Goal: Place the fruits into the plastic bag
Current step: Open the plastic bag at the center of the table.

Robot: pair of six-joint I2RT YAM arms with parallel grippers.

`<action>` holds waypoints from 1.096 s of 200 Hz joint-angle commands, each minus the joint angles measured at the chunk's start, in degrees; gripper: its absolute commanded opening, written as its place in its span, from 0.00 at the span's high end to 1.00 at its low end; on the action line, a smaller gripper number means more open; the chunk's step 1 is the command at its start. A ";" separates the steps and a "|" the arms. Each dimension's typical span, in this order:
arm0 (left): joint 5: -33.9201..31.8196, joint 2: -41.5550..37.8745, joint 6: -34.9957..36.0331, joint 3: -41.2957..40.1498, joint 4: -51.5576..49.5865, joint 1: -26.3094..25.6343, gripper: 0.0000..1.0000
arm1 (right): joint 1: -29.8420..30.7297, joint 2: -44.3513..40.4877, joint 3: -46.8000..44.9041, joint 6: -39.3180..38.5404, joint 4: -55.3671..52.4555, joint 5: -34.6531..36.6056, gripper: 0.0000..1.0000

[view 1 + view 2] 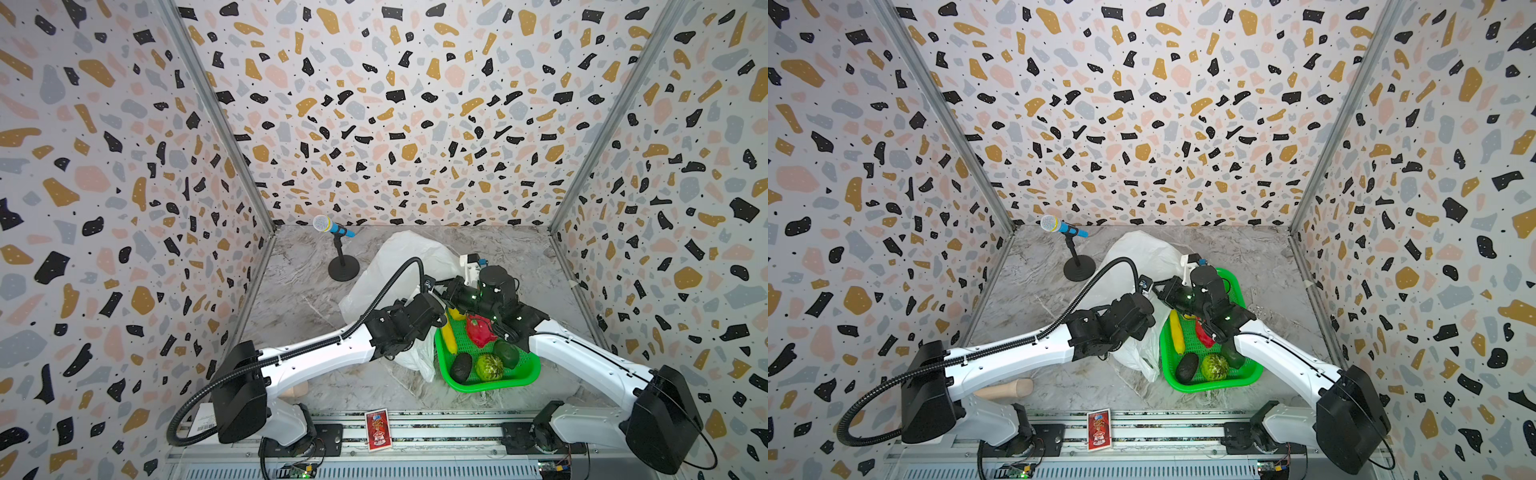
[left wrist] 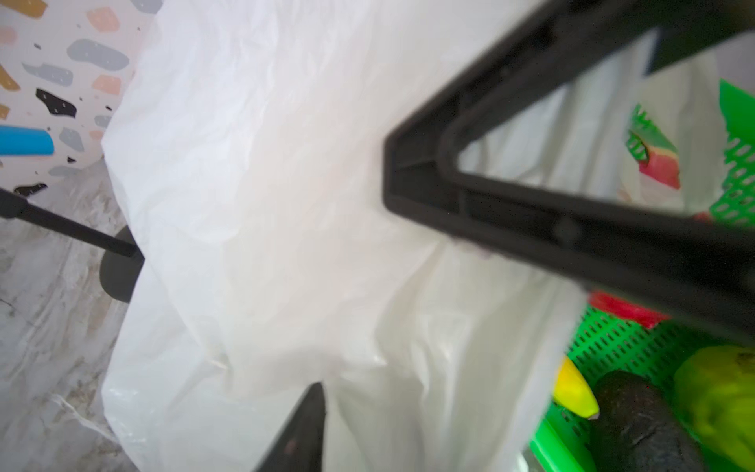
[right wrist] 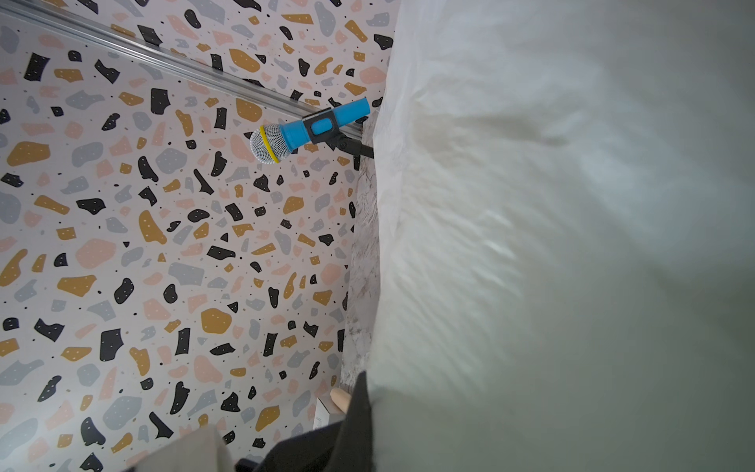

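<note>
Between the two arms, the large white crinkly plastic bag (image 1: 399,257) is standing bunched. The right gripper (image 1: 436,289) is pinching its film, jaws closed. The left gripper (image 2: 355,282) is straddling the film; whether it is gripping cannot be told. The small toy fruits (image 1: 478,332) are lying in the green mesh tray (image 1: 490,386), just beside the bag.

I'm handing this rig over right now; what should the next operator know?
Left gripper: jaws either side of the bag plastic, grip unclear.
Right gripper: shut, apparently pinching the bag's edge.
Fruit: banana, dragon fruit, two avocados, bumpy green fruit, all in the green tray beside the bag.
Done: no fruit seen in the bag.
To do: open the bag, move every fruit in.
</note>
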 commanded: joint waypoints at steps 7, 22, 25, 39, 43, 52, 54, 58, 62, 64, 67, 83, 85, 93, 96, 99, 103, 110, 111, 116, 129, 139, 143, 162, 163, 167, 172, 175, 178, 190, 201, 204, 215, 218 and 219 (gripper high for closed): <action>1.16 -3.89 -0.61 0.83 3.35 0.82 0.99 | -2.32 -3.07 -0.19 -0.78 -2.52 -1.41 1.00; 6.17 -5.99 -0.71 0.77 4.50 2.86 1.00 | -4.59 -3.68 -1.07 -1.36 -4.23 -2.28 1.00; 7.55 -6.34 -0.82 0.83 4.67 3.35 1.00 | -4.97 -3.76 -1.15 -1.65 -4.68 -2.53 1.00; 15.45 -8.09 -1.56 0.81 5.77 6.52 1.00 | -7.61 -4.12 -1.01 -4.16 -6.94 -4.27 0.92; 17.60 -8.65 -1.68 0.77 5.99 7.46 1.00 | -8.38 -4.07 -0.76 -5.21 -7.86 -4.92 0.87; 21.55 -9.29 -2.05 0.98 6.22 9.04 1.00 | -10.03 -3.93 0.18 -8.05 -10.31 -6.43 0.72; 22.26 -9.47 -2.07 1.14 6.17 9.41 1.00 | -10.48 -3.84 0.51 -8.79 -11.05 -6.79 0.69; 23.54 -9.57 -2.14 1.31 6.00 9.97 1.00 | -11.27 -3.62 1.05 -10.30 -12.32 -7.68 0.64; 24.63 -9.71 -2.15 1.52 5.68 10.57 1.00 | -12.02 -3.49 1.72 -11.84 -13.62 -8.42 0.59; 25.14 -9.75 -2.16 1.67 5.51 10.78 1.00 | -12.32 -3.40 1.97 -12.59 -14.25 -8.74 0.57; 25.83 -9.83 -2.20 1.90 5.26 11.23 1.00 | -12.84 -3.29 2.45 -13.55 -15.30 -9.13 0.54; 29.65 -10.31 -2.10 2.43 4.23 13.25 1.00 | -15.06 -3.40 4.28 -18.58 -20.03 -9.79 0.37; 30.13 -10.30 -2.04 2.49 4.09 13.50 1.00 | -15.30 -3.43 4.41 -19.18 -20.47 -9.79 0.36; 31.66 -10.55 -1.92 2.58 3.81 14.37 1.00 | -16.19 -3.58 5.02 -21.27 -22.01 -10.06 0.31; 32.17 -10.63 -1.90 2.53 3.74 14.72 1.00 | -16.48 -3.65 5.28 -21.94 -22.46 -10.05 0.30; 32.53 -10.71 -1.70 2.59 3.67 15.03 1.00 | -16.79 -3.78 5.45 -22.58 -22.99 -10.05 0.29; 32.78 -10.86 -1.64 2.58 3.44 15.41 1.00 | -17.14 -3.93 5.72 -23.39 -23.59 -9.92 0.29; 32.75 -11.07 -1.72 2.59 3.13 15.84 1.00 | -17.60 -4.33 6.20 -24.97 -24.49 -9.72 0.28; 32.78 -11.12 -1.77 2.55 3.09 15.94 1.00 | -17.66 -4.45 6.28 -25.23 -24.61 -9.71 0.28; 32.72 -11.34 -1.96 2.50 2.97 16.36 1.00 | -17.79 -4.79 6.73 -27.05 -24.99 -9.83 0.28; 32.64 -11.84 -2.61 2.05 2.85 17.23 1.00 | -17.81 -5.96 8.33 -31.63 -26.89 -9.63 0.28; 32.06 -12.47 -3.45 1.32 3.17 17.82 1.00 | -17.81 -6.76 9.59 -34.11 -29.40 -8.34 0.28; 31.87 -12.74 -3.83 0.95 3.43 18.00 1.00 | -17.80 -6.97 10.11 -35.19 -30.61 -7.57 0.28; 31.36 -14.13 -4.95 -1.08 5.10 18.96 1.00 | -17.72 -8.36 11.43 -38.52 -36.51 -2.91 0.28; 31.38 -14.23 -4.96 -1.17 5.22 18.99 1.00 | -17.72 -8.49 11.49 -38.56 -36.82 -2.52 0.27; 31.55 -14.56 -5.00 -1.53 5.60 19.07 1.00 | -17.72 -8.84 11.50 -38.71 -38.03 -1.13 0.27; 31.66 -15.07 -4.98 -1.98 6.11 19.20 1.00 | -17.77 -9.31 11.46 -38.91 -39.34 0.55 0.25; 31.71 -15.28 -5.02 -2.24 6.39 19.30 1.00 | -17.79 -9.44 11.31 -39.02 -40.19 1.60 0.23; 31.59 -15.51 -5.06 -2.45 6.59 19.29 1.00 | -17.76 -9.65 11.17 -39.03 -40.89 2.51 0.22; 30.97 -16.64 -5.50 -3.26 7.51 19.52 1.00 | -17.81 -10.46 10.34 -38.92 -43.28 5.46 0.15; 30.22 -17.55 -5.57 -4.11 8.48 19.71 1.00 | -17.81 -11.46 8.82 -38.61 -44.24 7.57 0.13; 29.76 -17.74 -5.71 -4.27 8.61 19.66 1.00 | -17.81 -11.77 8.32 -38.41 -44.38 8.02 0.10; 28.32 -18.50 -6.37 -4.71 8.81 19.81 1.00 | -17.82 -12.84 6.26 -37.85 -44.36 9.24 0.01; 28.18 -18.61 -6.36 -4.78 8.84 19.88 1.00 | -17.82 -12.96 5.67 -37.70 -44.39 9.41 0.01; 28.17 -18.63 -6.37 -4.83 8.85 19.90 1.00 | -17.81 -12.99 5.49 -37.66 -44.45 9.44 0.01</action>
